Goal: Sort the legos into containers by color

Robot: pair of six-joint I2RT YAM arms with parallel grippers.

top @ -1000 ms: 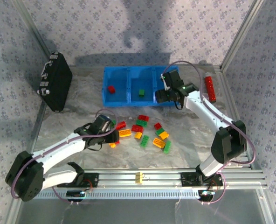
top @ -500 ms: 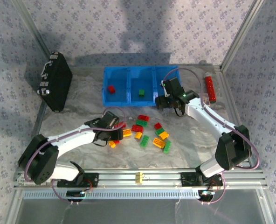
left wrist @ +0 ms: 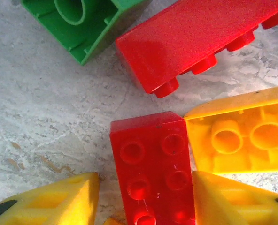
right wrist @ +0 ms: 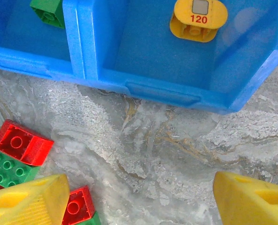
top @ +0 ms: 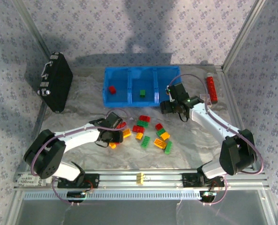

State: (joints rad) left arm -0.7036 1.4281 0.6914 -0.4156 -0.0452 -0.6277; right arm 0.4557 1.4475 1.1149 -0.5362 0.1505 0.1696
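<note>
Seemingly, left claw (left wrist: 146, 200) straddles red lego (left wrist: 150, 157).

glossy plastic legos (left wrist: 150, 171), matt marbled tabletop (left wrist: 50, 108)

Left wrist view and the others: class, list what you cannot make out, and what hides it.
Left wrist view: red brick between the fingers, near end cut off by the bottom edge.
Top external: left gripper, fingertips hidden beneath its own body.
Right wrist view: green brick, cut by the top edge.

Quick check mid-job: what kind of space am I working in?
Probably a lab test cell: aluminium rails frame the table, patterned screens wall it in, toy bricks lie before a blue bin.
</note>
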